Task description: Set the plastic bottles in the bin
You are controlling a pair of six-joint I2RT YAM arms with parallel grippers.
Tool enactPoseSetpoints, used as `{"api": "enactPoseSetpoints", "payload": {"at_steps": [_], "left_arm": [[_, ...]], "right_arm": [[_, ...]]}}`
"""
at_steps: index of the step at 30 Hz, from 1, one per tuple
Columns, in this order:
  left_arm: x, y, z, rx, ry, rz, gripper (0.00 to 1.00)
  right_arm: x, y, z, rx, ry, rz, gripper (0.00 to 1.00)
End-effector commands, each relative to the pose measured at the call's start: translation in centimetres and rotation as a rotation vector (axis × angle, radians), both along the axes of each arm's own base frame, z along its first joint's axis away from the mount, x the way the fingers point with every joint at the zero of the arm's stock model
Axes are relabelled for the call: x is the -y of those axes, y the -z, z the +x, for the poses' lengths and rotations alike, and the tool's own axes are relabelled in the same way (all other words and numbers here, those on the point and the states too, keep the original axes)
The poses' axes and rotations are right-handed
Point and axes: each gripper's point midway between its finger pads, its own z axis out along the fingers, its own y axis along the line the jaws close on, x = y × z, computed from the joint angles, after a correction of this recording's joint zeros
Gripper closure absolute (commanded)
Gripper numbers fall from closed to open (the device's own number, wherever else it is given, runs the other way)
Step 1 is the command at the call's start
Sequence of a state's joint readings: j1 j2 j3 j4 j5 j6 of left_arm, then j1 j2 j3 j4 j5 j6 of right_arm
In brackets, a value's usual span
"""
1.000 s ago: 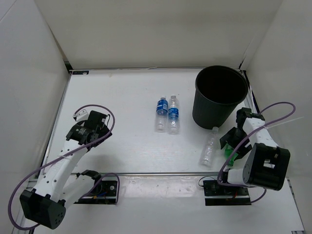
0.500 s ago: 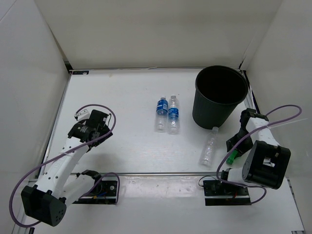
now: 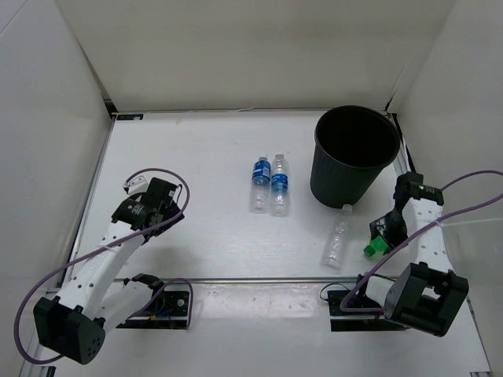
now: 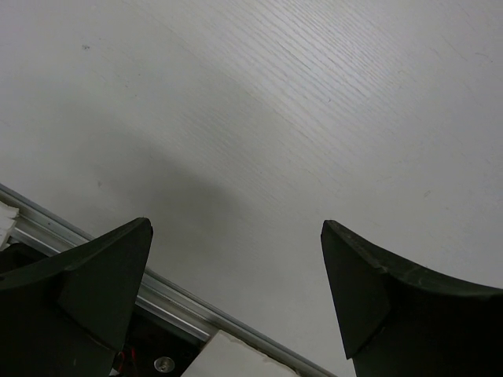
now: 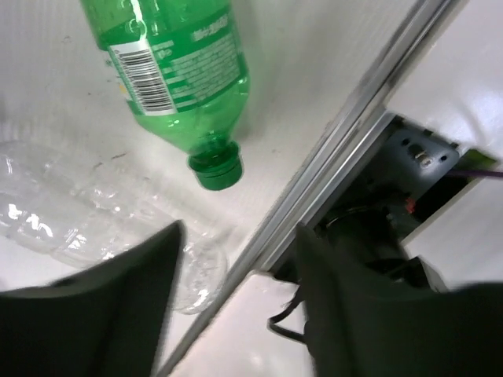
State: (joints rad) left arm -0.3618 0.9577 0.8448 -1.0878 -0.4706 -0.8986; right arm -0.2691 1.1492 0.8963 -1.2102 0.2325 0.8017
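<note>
The black bin (image 3: 355, 153) stands at the back right. Two blue-labelled bottles (image 3: 260, 183) (image 3: 280, 184) lie side by side mid-table. The plain clear bottle (image 3: 336, 236) lies in front of the bin and shows at the left of the right wrist view (image 5: 55, 212). The green bottle (image 3: 376, 247) lies on the table at the right, mostly hidden under my right gripper (image 3: 387, 229). In the right wrist view the green bottle (image 5: 177, 71) lies ahead of my right gripper (image 5: 240, 236), which is open and holds nothing. My left gripper (image 3: 169, 210) (image 4: 236, 228) is open and empty over bare table at the left.
A metal rail (image 5: 346, 149) runs along the table's near edge, just in front of the green bottle, and also shows in the left wrist view (image 4: 78, 243). White walls enclose the table at the back and sides. The right arm's cable (image 3: 464, 196) loops near the right wall.
My right arm has risen and moved slightly to the right. The green bottle lies close to where it was. My left gripper has barely moved.
</note>
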Motion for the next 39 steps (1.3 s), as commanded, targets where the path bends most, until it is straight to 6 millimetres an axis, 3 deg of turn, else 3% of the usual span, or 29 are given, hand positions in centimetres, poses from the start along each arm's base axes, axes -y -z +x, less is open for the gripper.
{"api": "enactPoseSetpoints", "payload": {"at_steps": [1,4,9,17,26,30,33,38,39], "left_arm": [[0.1,-0.2,0.3,0.023,0.012,0.007,0.00],[0.6,-0.2,0.2,0.023,0.033,0.006,0.00],[1.1,-0.2,0.2,0.023,0.057,0.006,0.00],[2.0,0.4,-0.2,-0.019,0.126,0.032,0.00],[3.0,1.5,-0.4,-0.078,0.183,0.037,0.00],[3.1,1.5,-0.2,-0.089,0.191,0.045,0.00],[3.1,1.7,-0.2,-0.097,0.191,0.049,0.00],[3.1,2.1,-0.5,-0.127,0.194,0.052,0.00],[3.1,2.1,-0.5,-0.127,0.194,0.052,0.00]], "right_arm": [[0.9,-1.7,-0.2,0.029,0.021,-0.057,0.33],[2.6,-2.6,0.1,0.037,0.029,-0.149,0.00],[5.0,-2.6,1.3,-0.003,0.010,-0.253,0.00],[7.6,1.4,3.6,-0.091,0.003,-0.265,0.00],[6.2,6.0,7.4,-0.093,-0.069,-0.085,0.00],[6.1,5.8,7.7,-0.103,-0.070,-0.070,0.00],[6.1,4.5,8.1,-0.049,-0.091,-0.083,0.00],[5.1,2.5,9.0,0.121,-0.163,-0.074,0.00],[4.5,2.3,10.1,0.192,-0.204,-0.048,0.00]]}}
